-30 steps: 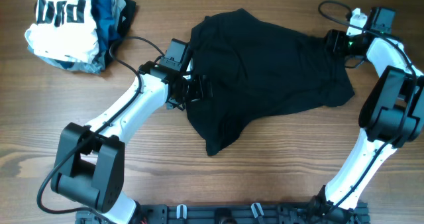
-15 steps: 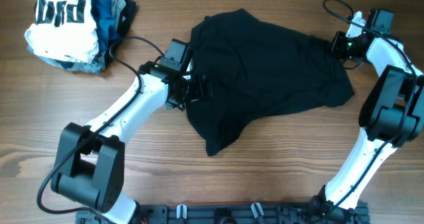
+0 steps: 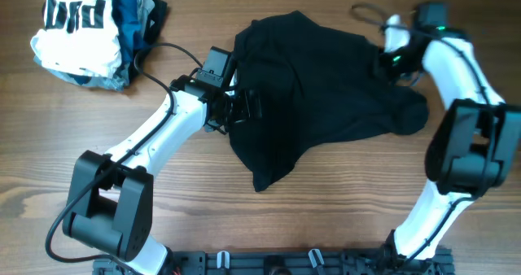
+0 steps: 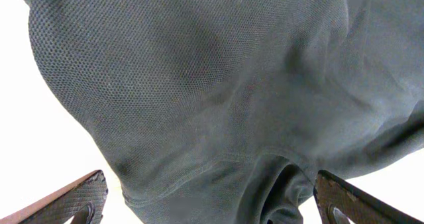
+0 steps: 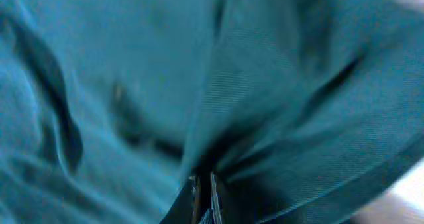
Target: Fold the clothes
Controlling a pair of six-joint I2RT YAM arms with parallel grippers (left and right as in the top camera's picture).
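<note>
Black shirt [image 3: 326, 88] lies rumpled on the table [image 3: 342, 202], toward the far side. Right claw [image 3: 391, 62] sits at its right edge, jaws pressed together on a pinch of cloth. Left claw [image 3: 244, 106] sits at the left edge, jaws spread wide with cloth between them, not gripped.

Step, as judged: first fold, right side going over. Next move calls for opening the right claw to let go of that edge, with the left claw staying open.
</note>
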